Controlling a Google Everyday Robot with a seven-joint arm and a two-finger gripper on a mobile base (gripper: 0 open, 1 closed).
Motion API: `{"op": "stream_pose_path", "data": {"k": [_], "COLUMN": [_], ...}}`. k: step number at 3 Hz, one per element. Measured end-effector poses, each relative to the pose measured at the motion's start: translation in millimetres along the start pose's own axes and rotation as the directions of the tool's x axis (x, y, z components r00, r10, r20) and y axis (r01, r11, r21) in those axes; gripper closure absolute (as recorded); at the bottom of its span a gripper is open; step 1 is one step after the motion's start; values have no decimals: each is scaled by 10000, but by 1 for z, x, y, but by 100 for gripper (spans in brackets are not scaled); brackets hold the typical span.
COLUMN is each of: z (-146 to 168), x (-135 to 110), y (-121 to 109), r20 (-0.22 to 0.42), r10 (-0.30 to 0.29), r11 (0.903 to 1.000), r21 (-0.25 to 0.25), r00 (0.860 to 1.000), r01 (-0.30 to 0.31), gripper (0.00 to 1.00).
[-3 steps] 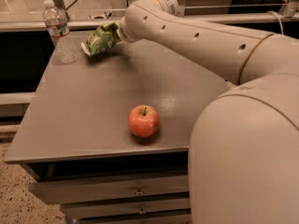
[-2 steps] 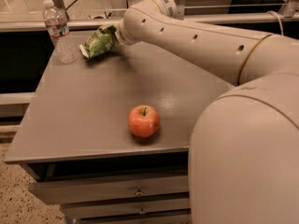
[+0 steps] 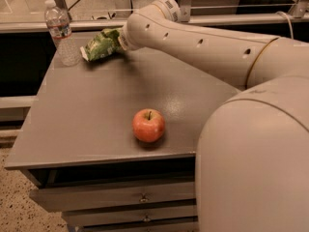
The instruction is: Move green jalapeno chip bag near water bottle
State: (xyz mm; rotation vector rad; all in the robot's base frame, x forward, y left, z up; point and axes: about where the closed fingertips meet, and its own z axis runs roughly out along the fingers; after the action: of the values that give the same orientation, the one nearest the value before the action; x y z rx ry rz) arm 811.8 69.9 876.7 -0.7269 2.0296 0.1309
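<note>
The green jalapeno chip bag is crinkled and shiny, and hangs tilted just above the far left part of the grey table, with its shadow beneath it. My gripper is at the bag's right end, mostly hidden behind the wrist, and is opening to let go of the bag. The water bottle, clear with a white cap and a red-and-white label, stands upright at the table's far left corner, a short gap left of the bag.
A red apple sits near the table's front edge, at its middle. My pale arm spans the right side of the table. Drawers lie below the front edge. A rail runs behind the table.
The arm has carried the bag a little to the left, closer to the water bottle. The apple and the bottle have not moved.
</note>
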Motion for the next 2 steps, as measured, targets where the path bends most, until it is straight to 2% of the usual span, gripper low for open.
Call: {"op": "stream_pose_path", "data": {"k": [2], "z": [1], "x": [6], "y": [2], "r20": [-8], "r10": [31], "r11": [10000], "r21": [-90], "r00": [10000], "r01": [-31], "gripper": [16]}}
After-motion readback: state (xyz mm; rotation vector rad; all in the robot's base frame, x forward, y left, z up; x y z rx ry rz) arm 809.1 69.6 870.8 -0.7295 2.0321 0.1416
